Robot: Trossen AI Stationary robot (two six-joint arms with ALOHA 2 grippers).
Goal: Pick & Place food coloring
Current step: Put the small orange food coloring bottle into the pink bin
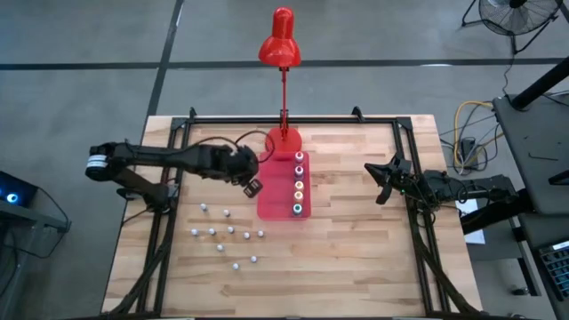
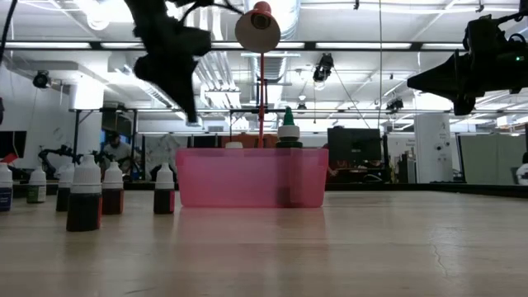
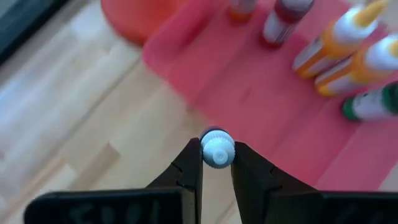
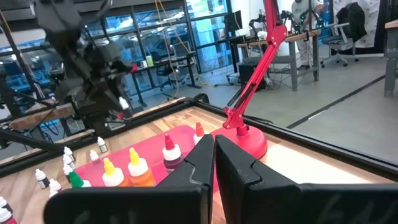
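1. Pinching a small white-capped bottle (image 3: 217, 149) just under its ribbed cap, the left fingers (image 3: 189, 171) are closed on it from both sides, and the bottle hangs between them above the left edge of the red tray (image 3: 249, 93).
2. Judging by its size, the bottle is very light and its plastic body is stiff enough to take a firm pinch; the ribbed cap and narrow neck give the surest hold, while the smooth round body lower down looks more likely to slip or twist.
3. Seen from above, the left gripper (image 1: 252, 185) sits at the tray's left edge (image 1: 263, 206), raised off the worktop (image 1: 356, 258).
4. Five bigger bottles (image 1: 298, 184) already stand in a row along the tray's right side, so the left side is bare and looks like the place to set this one down.
5. Tall and narrow, such a bottle probably tips easily, so it should be lowered upright and let go gently.
6. More small bottles (image 1: 227, 236) stand scattered on the worktop, to the left of the tray and nearer the front.
7. Off to the right, the right gripper (image 1: 384, 180) waits well clear of the tray, its fingers (image 4: 199, 165) shut on nothing.
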